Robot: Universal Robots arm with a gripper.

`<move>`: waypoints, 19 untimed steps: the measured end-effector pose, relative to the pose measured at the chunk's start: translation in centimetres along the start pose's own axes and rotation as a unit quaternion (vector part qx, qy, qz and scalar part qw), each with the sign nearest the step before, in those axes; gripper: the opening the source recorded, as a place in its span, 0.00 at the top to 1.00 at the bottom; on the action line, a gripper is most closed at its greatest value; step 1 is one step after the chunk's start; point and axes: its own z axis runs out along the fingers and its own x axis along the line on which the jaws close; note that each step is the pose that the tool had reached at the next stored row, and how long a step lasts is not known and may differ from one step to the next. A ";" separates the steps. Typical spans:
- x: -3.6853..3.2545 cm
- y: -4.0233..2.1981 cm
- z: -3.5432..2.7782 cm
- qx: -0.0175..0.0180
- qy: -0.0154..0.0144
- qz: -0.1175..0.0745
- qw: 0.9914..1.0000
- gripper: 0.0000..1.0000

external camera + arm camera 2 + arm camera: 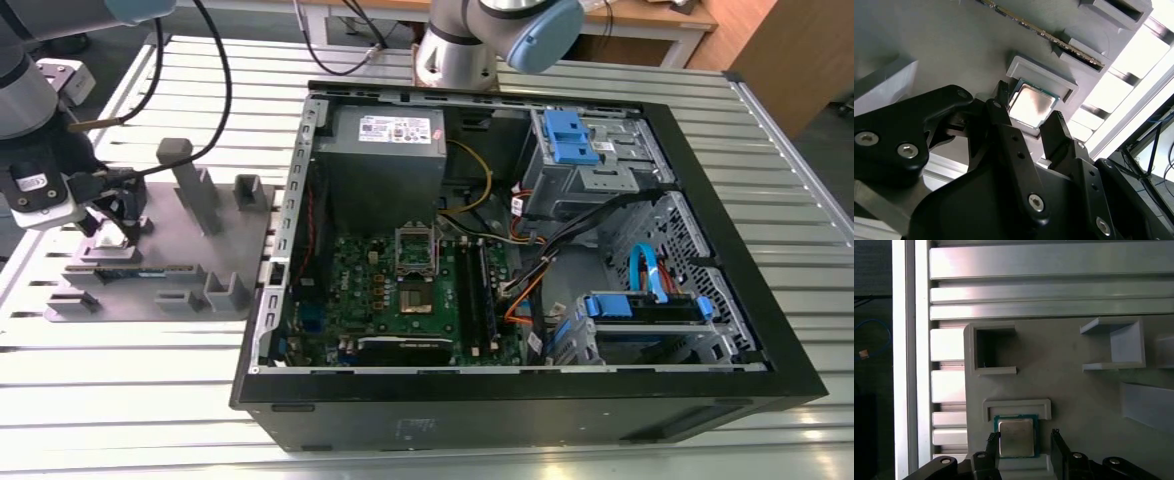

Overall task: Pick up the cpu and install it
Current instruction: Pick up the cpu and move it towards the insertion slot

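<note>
The worktop (134, 400) of metal slats carries a grey fixture plate (174, 240), and the arm's gripper (110, 228) hangs low over that plate's edge farthest from the open computer case (467, 420). In both wrist views the fingers (1056, 440) stand apart, one on each side of the cpu (1016, 437), not clamped on it. The cpu lies flat in a shallow pocket of the plate, butted against the pocket's raised wall (1016, 405).

The chief risk appears to be an uneven close. In the first wrist view one finger looks nearer the chip than the other, so it may push the cpu sideways or tip it up on the pocket rim before the second finger meets it. A grip on the thin rim alone could also slip, and a tilted chip would probably seat badly later.

Around the plate, the case sits on the exterior view's right with its socket (415, 247) exposed among loose cables (534, 270), which would likely crowd any approach. On the plate itself, upright posts (187, 180) rise between gripper and case. A memory stick (1081, 55) lies in a slot just beyond the cpu pocket, and an empty square holder (994, 350) stands near it.
</note>
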 end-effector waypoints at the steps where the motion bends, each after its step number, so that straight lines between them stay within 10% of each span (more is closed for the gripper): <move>1: 0.00 0.00 0.09 0.000 0.000 0.000 1.000 0.47; 19: 0.23 0.01 0.52 0.000 0.000 0.000 1.000 0.40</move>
